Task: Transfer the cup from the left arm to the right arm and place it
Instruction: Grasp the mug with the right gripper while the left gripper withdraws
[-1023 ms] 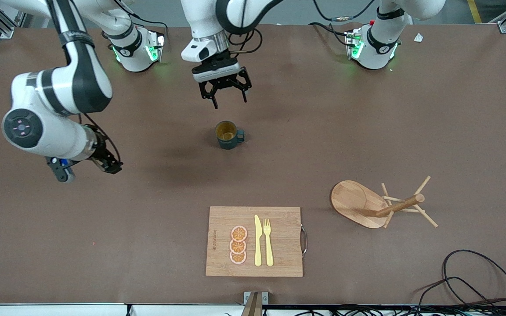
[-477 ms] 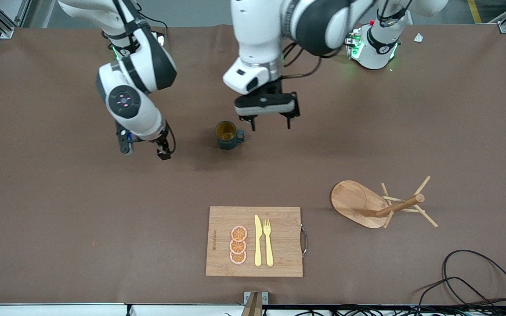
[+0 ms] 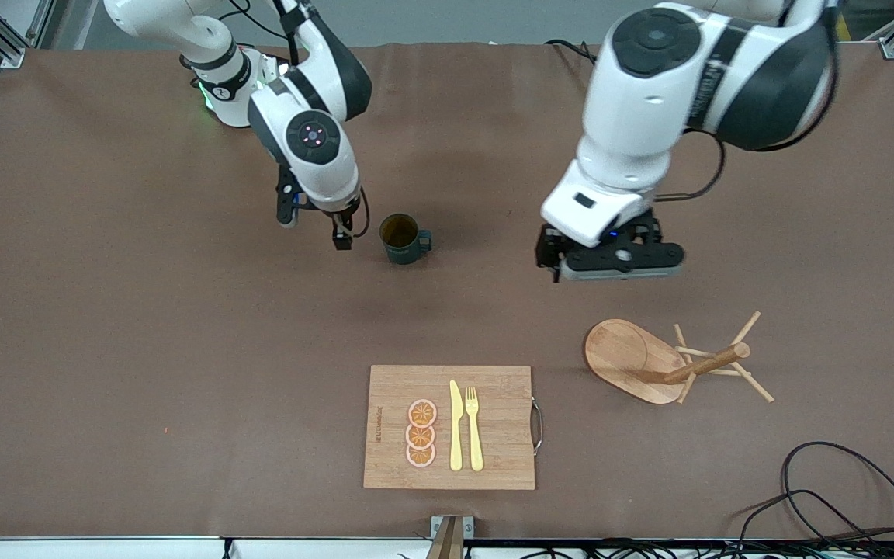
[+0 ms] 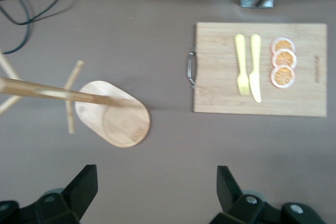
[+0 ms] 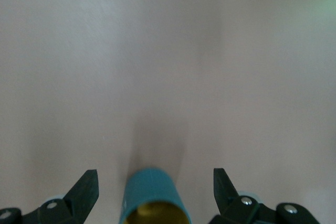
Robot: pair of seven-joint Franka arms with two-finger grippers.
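Teal-green and smooth-sided, the cup (image 3: 401, 237) stands upright on the brown table (image 3: 105, 349), its mustard-yellow inside facing up and its loop handle turned toward my left arm's end of the table. I take the cup as my landmark. My right hand (image 3: 342, 233) hangs just beside it, on the side toward my right arm's end of the table, and in my right wrist view the cup (image 5: 153, 198) sits between my two spread fingers (image 5: 84, 190) with a gap on each side, so nothing is pinched. My left hand (image 3: 610, 260) hovers over bare table well apart from the cup, toward my left arm's end; its fingers (image 4: 86, 184) are spread wide and hold nothing. Nearer to the front camera than the cup lies a wooden cutting board (image 3: 493, 458) carrying three orange slices (image 3: 421, 433), a yellow knife (image 3: 455, 427) and a yellow fork (image 3: 474, 427). A wooden peg rack (image 3: 653, 361) stands upright on its base, also nearer to the front camera than the cup and toward my left arm's end, under my left hand's view (image 4: 113, 119)
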